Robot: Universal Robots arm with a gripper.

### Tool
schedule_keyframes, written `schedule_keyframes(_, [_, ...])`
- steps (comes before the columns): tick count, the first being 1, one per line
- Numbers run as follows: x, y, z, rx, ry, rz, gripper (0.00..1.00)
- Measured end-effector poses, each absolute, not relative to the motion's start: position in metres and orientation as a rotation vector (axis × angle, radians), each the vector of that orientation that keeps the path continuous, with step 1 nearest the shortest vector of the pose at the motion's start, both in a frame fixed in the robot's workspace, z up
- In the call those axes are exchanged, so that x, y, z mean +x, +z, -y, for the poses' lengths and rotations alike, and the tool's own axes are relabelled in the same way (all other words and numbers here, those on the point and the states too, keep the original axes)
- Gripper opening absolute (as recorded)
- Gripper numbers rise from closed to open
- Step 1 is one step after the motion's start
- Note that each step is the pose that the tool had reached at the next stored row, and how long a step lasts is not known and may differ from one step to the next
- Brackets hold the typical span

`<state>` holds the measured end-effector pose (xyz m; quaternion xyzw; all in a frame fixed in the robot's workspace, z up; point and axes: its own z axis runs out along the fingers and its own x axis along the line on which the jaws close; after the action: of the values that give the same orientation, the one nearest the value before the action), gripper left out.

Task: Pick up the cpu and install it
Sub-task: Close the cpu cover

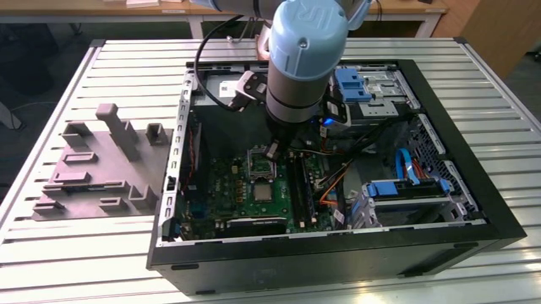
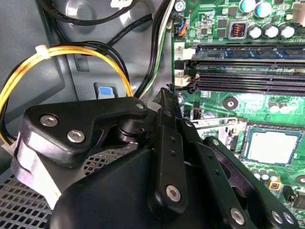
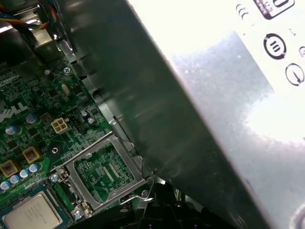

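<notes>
The cpu (image 1: 263, 193) is a small silvery square lying flat in the motherboard socket inside the open computer case (image 1: 473, 190). It appears in both wrist views too (image 2: 271, 146) (image 3: 32, 215). The socket's silver load frame (image 3: 102, 171) stands flipped open beside it (image 1: 261, 161). My gripper (image 1: 272, 152) hangs down into the case just above that open frame, a little beyond the cpu. Its black fingers (image 2: 164, 102) come together to a narrow tip, shut, with nothing held between them.
A grey moulded tray (image 1: 101, 168) lies on the slatted table at the exterior view's left. Memory slots (image 2: 248, 71), yellow and black cables (image 2: 71, 52) and the big grey box with a white label (image 3: 214, 95) crowd the gripper. Blue drive brackets (image 1: 406, 187) sit at the exterior view's right.
</notes>
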<state>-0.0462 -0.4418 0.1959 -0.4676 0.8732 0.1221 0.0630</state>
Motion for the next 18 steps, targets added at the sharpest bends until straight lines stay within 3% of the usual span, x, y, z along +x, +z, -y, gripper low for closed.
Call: schedule_keyframes(18, [-0.0470, 0.1962, 0.4385, -1.428, 0.305, -2.667, 0.11])
